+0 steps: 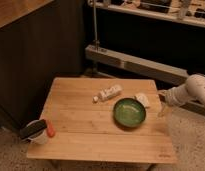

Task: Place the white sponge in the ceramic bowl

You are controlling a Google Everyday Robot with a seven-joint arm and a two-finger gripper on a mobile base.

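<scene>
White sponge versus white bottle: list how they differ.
The white sponge is short and blocky; the white bottle is longer, slimmer, with a small cap. The sponge lies by the upper right rim of the ceramic bowl; the bottle lies on its side up-left of it. Both are whitish and rest on the wooden table. The pincer hangs at the table's right edge, nearer the sponge.

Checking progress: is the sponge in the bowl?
No, the white sponge lies on the table beside the ceramic bowl; gripper at table's right edge.
</scene>
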